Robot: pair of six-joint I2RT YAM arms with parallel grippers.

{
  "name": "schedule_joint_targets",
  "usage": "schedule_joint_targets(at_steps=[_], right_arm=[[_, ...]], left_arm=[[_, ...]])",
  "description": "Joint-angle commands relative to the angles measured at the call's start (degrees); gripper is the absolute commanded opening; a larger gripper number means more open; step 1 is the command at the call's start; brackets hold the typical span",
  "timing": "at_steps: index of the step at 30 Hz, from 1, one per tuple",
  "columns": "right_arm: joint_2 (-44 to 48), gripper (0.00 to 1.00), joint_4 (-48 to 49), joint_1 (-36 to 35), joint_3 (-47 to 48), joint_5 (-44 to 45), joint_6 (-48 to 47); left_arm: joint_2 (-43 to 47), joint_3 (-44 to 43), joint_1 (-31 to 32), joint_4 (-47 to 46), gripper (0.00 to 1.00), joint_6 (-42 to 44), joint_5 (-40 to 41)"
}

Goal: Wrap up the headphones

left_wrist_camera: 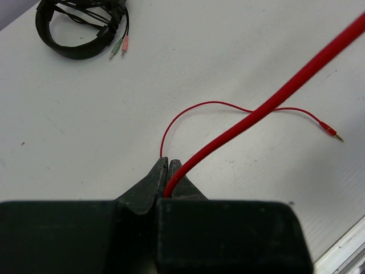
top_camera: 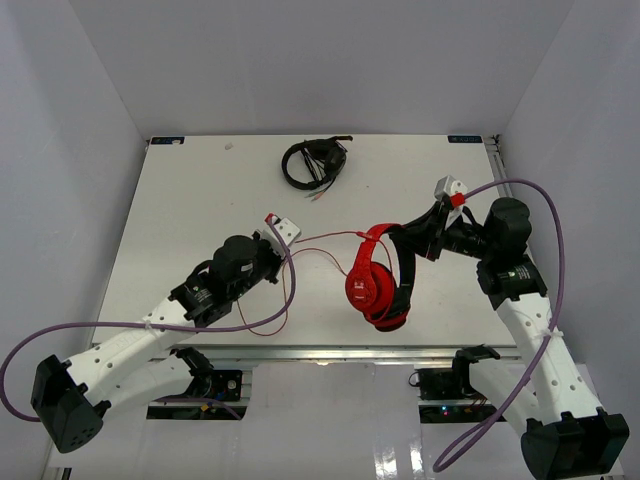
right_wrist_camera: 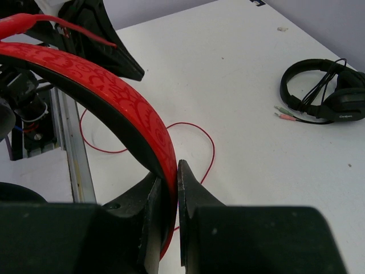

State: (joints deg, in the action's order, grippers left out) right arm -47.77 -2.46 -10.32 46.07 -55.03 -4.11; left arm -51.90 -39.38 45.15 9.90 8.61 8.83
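Our right tool (right_wrist_camera: 169, 171) clamps the black-lined headband (right_wrist_camera: 114, 97) of the red over-ear headphones (top_camera: 372, 285); our left tool (left_wrist_camera: 167, 165) pinches their thin red cable (left_wrist_camera: 259, 109) (plug (left_wrist_camera: 331, 131) resting on the white tabletop (left_wrist_camera: 228, 51)).

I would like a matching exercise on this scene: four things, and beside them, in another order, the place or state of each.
1 left gripper
2 right gripper
3 black headphones
4 cable plug

a small and red, lying free
b far side of the table
c shut on red headband
d shut on thin red cable

Pairs: 1-d, 2-c, 3-b, 4-a
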Motion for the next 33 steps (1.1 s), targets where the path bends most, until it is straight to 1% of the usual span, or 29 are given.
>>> schedule_joint_targets(at_steps=[1, 3, 6, 11, 17, 20, 24, 27, 28, 30, 33], right_arm=[[-0.64, 0.08, 13.05, 1.74, 0.62, -5.41, 16.39], [-1.16, 0.08, 16.73, 1.88, 0.25, -6.08, 21.99], [-1.71, 0.08, 18.89, 1.97, 1.11, -6.41, 25.68], [-1.63, 0.08, 20.21, 2.14, 2.52, -5.64, 30.48], [-1.83, 0.08, 20.37, 2.3, 4.16, -2.06, 35.01], [-2.33, 0.08, 20.43, 2.19, 4.6, 0.96, 38.02], [-4.05, 0.08, 20.51, 2.24, 6.31, 5.13, 42.24], [-5.03, 0.08, 19.49, 2.24, 7.57, 8.06, 43.6], [-5.5, 0.08, 18.62, 2.24, 8.42, 9.78, 43.94], [-6.13, 0.08, 17.31, 2.24, 9.66, 12.39, 44.01], [-7.17, 0.08, 16.03, 2.24, 10.63, 15.11, 43.6]], left_arm=[[-0.56, 1.58, -0.32, -5.1, 0.0, -3.44, -3.17], [-1.94, 1.44, -0.26, -6.24, 0.0, -4.18, -4.52], [-5.27, 0.97, -0.24, -8.55, 0.0, -5.51, -6.17], [-7.5, 1.69, -0.23, -11.93, 0.0, -7.18, -7.29], [-8.13, 4.12, -0.23, -14.76, 0.0, -8.66, -8.31], [-8.53, 4.26, -0.23, -16.5, 0.0, -11.65, -8.84], [-10.78, 3.26, -0.15, -20.51, 0.0, -16.32, -12.65], [-12.39, 2.1, 0.01, -24.04, 0.05, -19.28, -13.42], [-13.52, 1.6, 0.23, -25.69, 0.08, -20.18, -13.58], [-15.48, 1.04, 0.83, -28.14, 0.12, -22.12, -13.78], [-18.71, -0.27, 2.11, -30.41, 0.17, -22.98, -14.24]])
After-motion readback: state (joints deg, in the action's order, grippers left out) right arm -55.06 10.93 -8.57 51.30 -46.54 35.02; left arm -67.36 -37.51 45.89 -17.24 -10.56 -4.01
